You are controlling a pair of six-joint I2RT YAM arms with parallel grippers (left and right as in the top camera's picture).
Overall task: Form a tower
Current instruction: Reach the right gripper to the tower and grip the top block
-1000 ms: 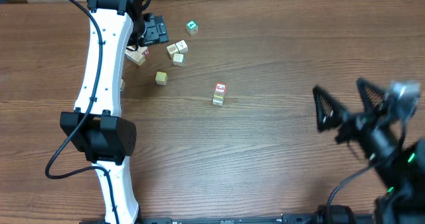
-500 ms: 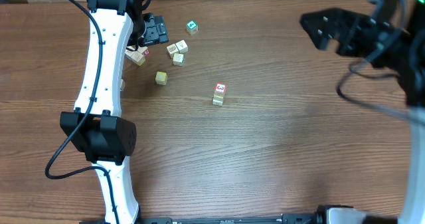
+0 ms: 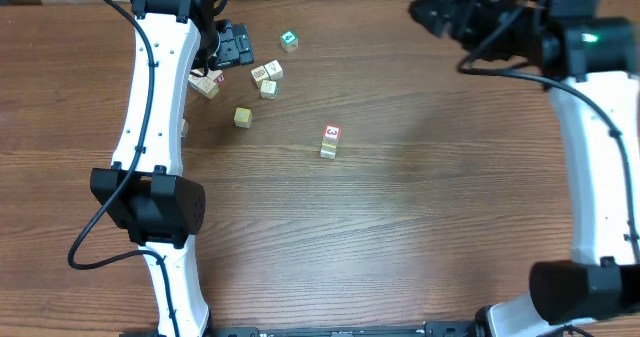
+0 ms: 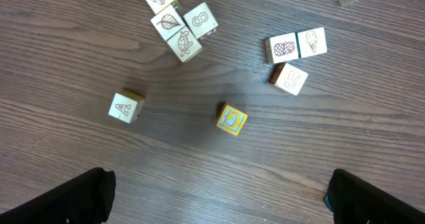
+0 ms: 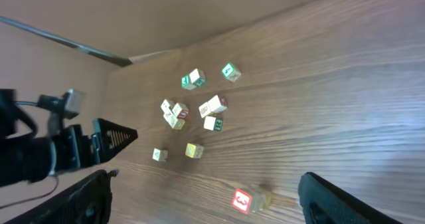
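From overhead, your left pincer [image 3: 232, 47] hangs over the far left part of the brown wooden table [image 3: 420, 227], just beside a scatter of loose wooden picture cubes [image 3: 266, 74]. Your right pincer [image 3: 440, 7] sits near the table's far edge on the right, well apart from every cube. The tower [image 3: 330, 142], a narrow upright stack of small pale wooden cubes with a red-marked face on top, stands alone near the table's middle, between the two arms and touched by neither.

In the left wrist view, the two dark fingers [image 4: 73, 197] sit in the bottom corners, spread wide and released, with only bare table between them. Beyond them lie a small yellow cube with a blue mark [image 4: 231, 119], a pale cube lettered A [image 4: 125, 107] and several pale picture cubes, none touching the fingers.

In the right wrist view, your right pincer's fingers likewise stand far apart in the bottom corners, gripping nothing. The tower shows low in the frame between them. The loose cubes lie beyond it, and the left arm [image 5: 40, 154] is at the left edge.
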